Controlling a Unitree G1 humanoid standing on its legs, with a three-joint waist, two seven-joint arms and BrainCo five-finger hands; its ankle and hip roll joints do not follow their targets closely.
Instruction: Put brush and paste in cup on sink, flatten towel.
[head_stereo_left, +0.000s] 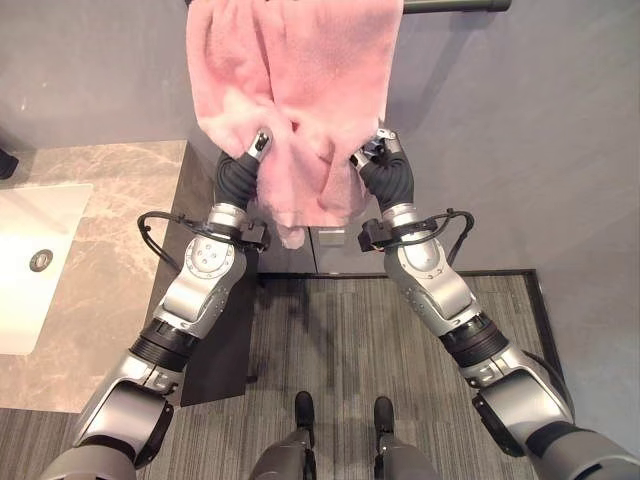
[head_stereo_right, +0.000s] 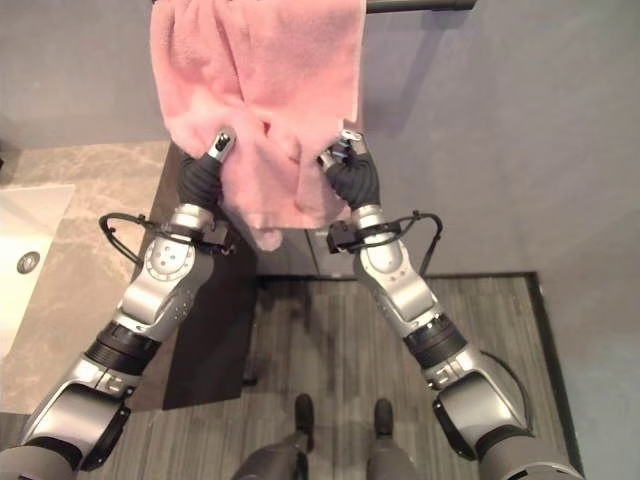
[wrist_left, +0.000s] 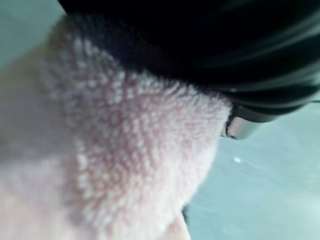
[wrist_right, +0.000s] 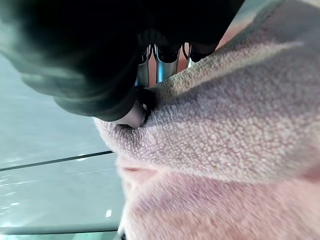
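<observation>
A pink towel (head_stereo_left: 300, 80) hangs bunched and creased from a dark bar (head_stereo_left: 460, 6) on the grey wall. My left hand (head_stereo_left: 257, 148) grips the towel's lower left part, thumb on the front and fingers tucked behind the cloth. My right hand (head_stereo_left: 378, 150) pinches the lower right edge. In the right wrist view the thumb (wrist_right: 131, 115) and fingers press the towel (wrist_right: 225, 140) between them. The left wrist view has the towel (wrist_left: 125, 165) pulled tight against the dark cover of my left hand (wrist_left: 200, 40).
A marble counter (head_stereo_left: 110, 200) with a white sink (head_stereo_left: 30, 260) lies to the left. Its dark cabinet side (head_stereo_left: 225, 340) stands beside my left arm. Grey striped floor runs below the wall.
</observation>
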